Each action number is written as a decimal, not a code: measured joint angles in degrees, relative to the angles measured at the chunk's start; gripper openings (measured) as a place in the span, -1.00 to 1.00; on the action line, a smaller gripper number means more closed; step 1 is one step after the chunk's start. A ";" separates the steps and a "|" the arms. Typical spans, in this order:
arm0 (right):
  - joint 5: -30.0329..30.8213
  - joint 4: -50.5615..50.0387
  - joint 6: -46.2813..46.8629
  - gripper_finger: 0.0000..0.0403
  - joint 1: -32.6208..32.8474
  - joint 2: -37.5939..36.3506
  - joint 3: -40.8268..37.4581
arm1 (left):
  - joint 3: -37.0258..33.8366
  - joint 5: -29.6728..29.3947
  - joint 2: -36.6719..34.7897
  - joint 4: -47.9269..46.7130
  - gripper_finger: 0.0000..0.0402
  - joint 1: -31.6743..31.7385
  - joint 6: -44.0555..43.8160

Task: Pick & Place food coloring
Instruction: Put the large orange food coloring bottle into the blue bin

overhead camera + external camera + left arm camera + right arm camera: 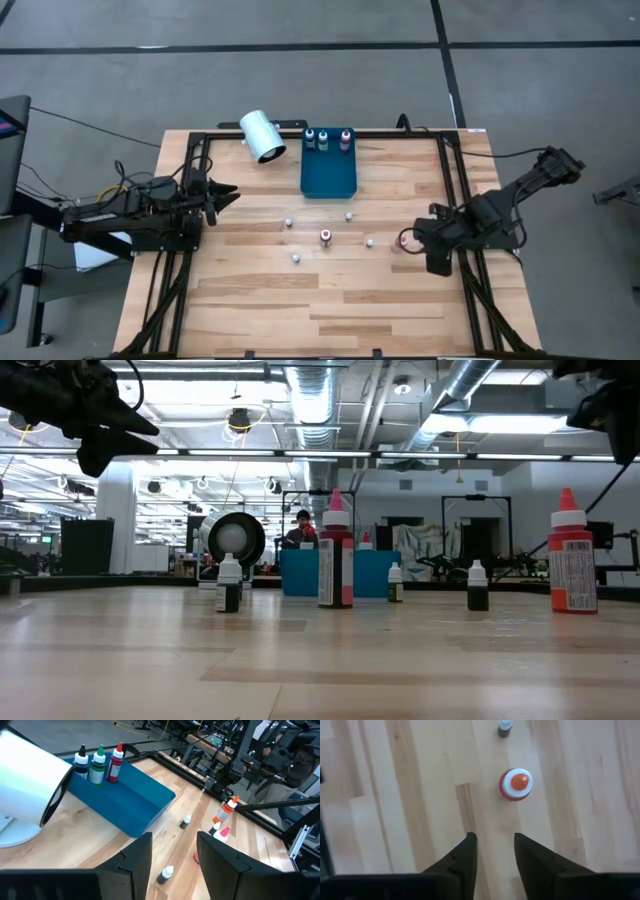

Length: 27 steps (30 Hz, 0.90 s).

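The food coloring bottles stand upright on their bases. Three with black, green and red tops are at the far end of the blue tray. A pink-topped one, an orange-topped one and several tiny white ones are on the wood. My right gripper is open and hovers above the table, pointing down, just right of the orange-topped bottle and apart from it. My left gripper is open and waits above the table's left side.
A large white cylinder lies on its side at the far edge, left of the tray. Black frame rails run along the left, right and far edges. Bare wood fills the near half. A person shows in the room behind.
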 joint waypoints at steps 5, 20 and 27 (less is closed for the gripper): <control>2.89 0.01 -0.03 -0.14 -0.26 1.59 0.00 | 0.00 0.34 0.00 0.02 -0.27 0.00 -0.15; 6.33 4.44 -7.79 0.12 -3.79 11.12 0.00 | 0.00 0.76 0.00 0.04 -0.27 0.00 -0.34; 6.01 6.11 -12.28 0.09 -7.03 13.96 -0.02 | 0.00 1.28 0.00 -0.79 -0.27 0.00 -0.50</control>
